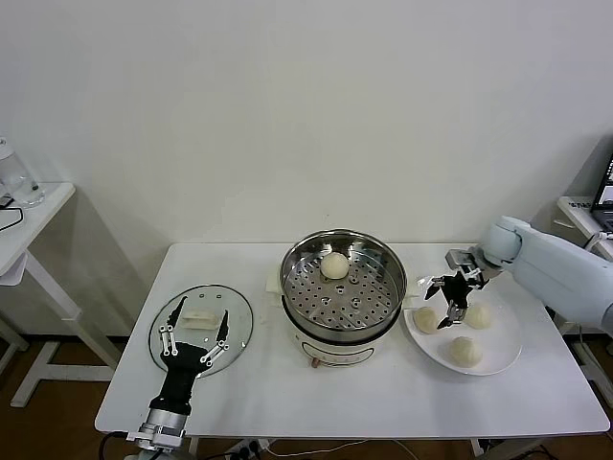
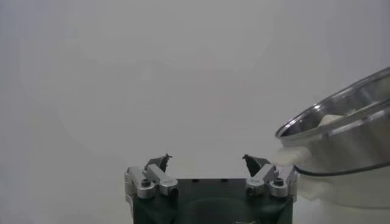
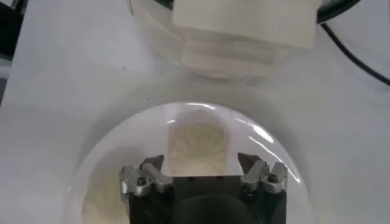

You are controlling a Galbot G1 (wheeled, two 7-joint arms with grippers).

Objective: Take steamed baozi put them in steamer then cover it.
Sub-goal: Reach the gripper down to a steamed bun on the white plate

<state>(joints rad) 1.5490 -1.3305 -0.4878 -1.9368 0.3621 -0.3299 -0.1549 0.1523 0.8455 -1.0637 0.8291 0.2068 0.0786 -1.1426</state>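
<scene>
A white table (image 1: pixel 364 402) carries everything, and the steamer (image 1: pixel 342 283) stands near the middle of it, toward the back edge: a wide steel pot on a white base, its perforated tray exposed, with one steamed baozi (image 1: pixel 334 265) resting on the tray close to the far wall of the pot. At the table's left end, about midway between the front and back edges, lies the cover (image 1: pixel 196 311), a clear glass lid flat on the surface with its white handle up. Toward the right end sits a white plate (image 1: pixel 503 350) just beside the steamer's base, holding three more buns: one at the plate's left edge (image 1: pixel 424 319), one toward the back (image 1: pixel 479 315) and one toward the front (image 1: pixel 465 351). The right gripper (image 1: pixel 448 302) hangs over the back-left part of the plate with its jaws spread wide and nothing between them, above and between the left and back buns; in the right wrist view a bun (image 3: pixel 198 146) lies directly ahead of the open fingers (image 3: pixel 152 165), not touched. The left gripper (image 1: pixel 194 331) is at the front-left corner, over the near part of the lid, fingers fully apart and empty; the left wrist view shows its fingertips (image 2: pixel 163 161) apart with the steamer's rim (image 2: pixel 341 122) off to one side.
</scene>
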